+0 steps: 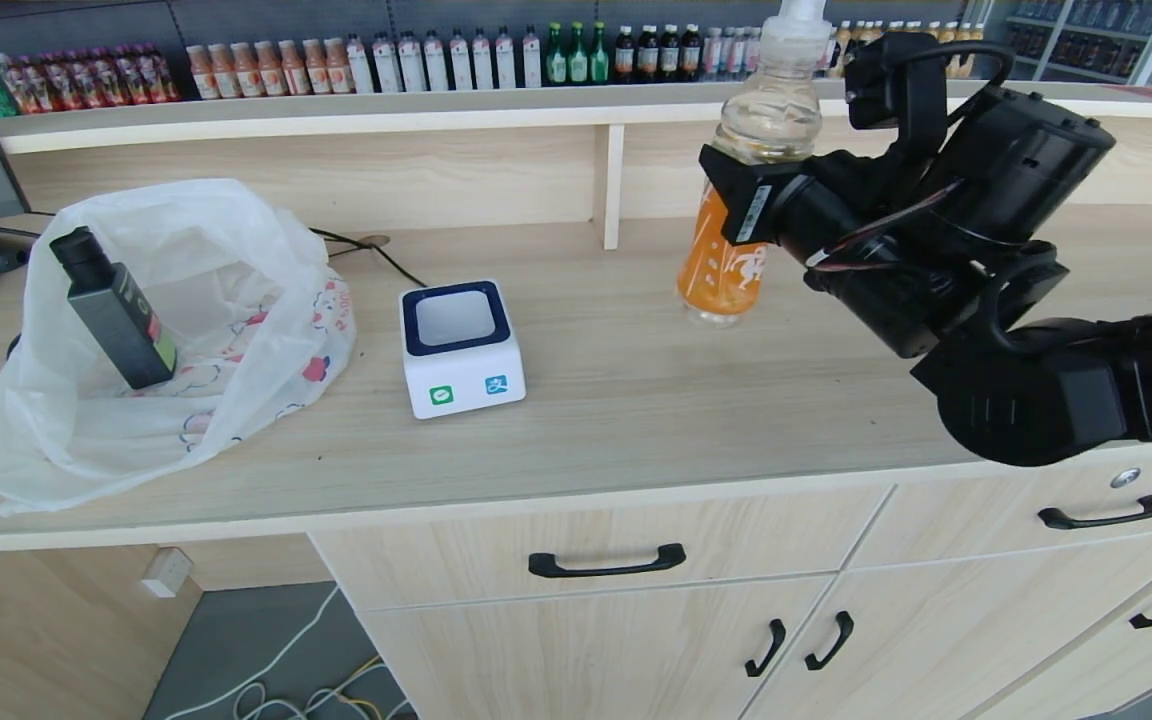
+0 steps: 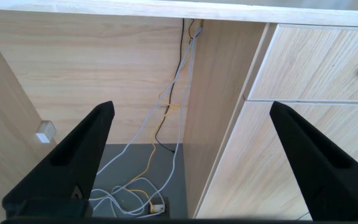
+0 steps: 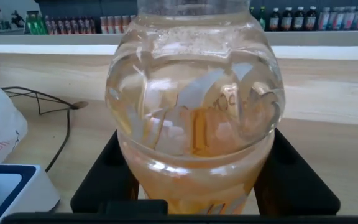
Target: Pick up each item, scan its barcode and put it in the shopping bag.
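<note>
The right gripper [image 1: 741,195] is clamped on the clear shoulder of the bottle [image 1: 731,265], in the upper right of the frame. The orange label sits below the gripper and the cap above it.

1. Carry the bottle left to the scanner [image 1: 460,345] at frame centre.
2. Turn the label's barcode toward the scanner window. Grip firmly, as the plastic is likely slick.
3. Proceed to the shopping bag [image 1: 266,300] at far left.

The left gripper [image 2: 191,109] is spread wide and holds nothing.
</note>
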Available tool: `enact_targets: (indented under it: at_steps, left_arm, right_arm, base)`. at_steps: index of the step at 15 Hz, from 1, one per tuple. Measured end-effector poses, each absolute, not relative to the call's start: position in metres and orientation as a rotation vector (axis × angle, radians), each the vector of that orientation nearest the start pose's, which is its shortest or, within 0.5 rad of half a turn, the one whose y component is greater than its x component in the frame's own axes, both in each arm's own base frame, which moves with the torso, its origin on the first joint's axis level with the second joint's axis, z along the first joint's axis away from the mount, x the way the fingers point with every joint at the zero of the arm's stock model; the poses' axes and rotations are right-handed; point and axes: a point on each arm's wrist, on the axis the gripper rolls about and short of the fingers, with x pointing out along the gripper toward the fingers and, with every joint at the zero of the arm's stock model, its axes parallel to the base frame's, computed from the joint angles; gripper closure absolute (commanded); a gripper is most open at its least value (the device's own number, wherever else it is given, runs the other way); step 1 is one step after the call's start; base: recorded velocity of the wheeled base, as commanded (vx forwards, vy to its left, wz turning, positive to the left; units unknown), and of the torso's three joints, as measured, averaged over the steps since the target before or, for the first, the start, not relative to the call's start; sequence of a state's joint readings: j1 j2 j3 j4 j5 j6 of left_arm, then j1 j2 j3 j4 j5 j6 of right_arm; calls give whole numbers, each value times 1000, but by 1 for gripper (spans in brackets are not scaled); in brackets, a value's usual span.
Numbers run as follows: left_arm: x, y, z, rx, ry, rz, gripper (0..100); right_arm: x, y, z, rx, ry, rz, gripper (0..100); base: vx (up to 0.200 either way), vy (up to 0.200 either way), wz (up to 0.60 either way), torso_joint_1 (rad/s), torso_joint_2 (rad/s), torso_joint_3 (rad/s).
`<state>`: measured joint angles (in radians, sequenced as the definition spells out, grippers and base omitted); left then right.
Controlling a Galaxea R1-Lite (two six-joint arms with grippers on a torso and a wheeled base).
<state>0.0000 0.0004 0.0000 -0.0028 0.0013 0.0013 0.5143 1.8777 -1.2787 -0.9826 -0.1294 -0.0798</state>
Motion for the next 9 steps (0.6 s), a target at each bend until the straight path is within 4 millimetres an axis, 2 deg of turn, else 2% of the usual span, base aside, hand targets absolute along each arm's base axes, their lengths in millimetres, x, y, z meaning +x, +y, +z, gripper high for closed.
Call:
enact_targets:
  at_steps: [5,9]
  left_arm:
    - [-23,0,76,2,-2,1,0]
    - [-23,0,76,1,-2,1,0]
  right_arm:
    - [265,151,291,29,-351,370,100]
    - [208,120,278,24,-315,389,100]
  base:
    - [0,0,0,0,0,0]
    - [0,0,0,0,0,0]
